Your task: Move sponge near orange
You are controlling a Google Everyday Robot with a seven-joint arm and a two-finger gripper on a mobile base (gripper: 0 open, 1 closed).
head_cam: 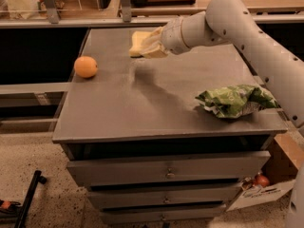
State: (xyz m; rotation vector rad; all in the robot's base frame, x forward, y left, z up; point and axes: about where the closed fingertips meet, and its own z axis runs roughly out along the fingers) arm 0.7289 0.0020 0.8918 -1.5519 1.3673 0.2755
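Holding: the hand (152, 44) pinches the sponge (138, 42), a pale yellow block, with its fingers closed on the block's right end.
Sponge: it hangs clear of the tabletop (156, 108) over the rear middle of the surface, and a dark shadow (142, 75) falls on the grey top just in front of it.
Orange: the orange (86, 66) sits on the tabletop close to the left edge, to the left of the sponge and nearer the camera, well apart from it.
Arm: the white arm (251, 30) comes in from the right of the frame, its elbow raised and its forearm pointing left toward the back of the tabletop.
Bag: a crumpled green-and-white bag (235, 100) lies at the front right of the tabletop, near the edge, apart from both sponge and orange.
Drawers: grey drawers (166, 172) are stacked under the tabletop.
Floor: a cardboard box (268, 189) stands on the speckled floor just beside the drawers on the right.
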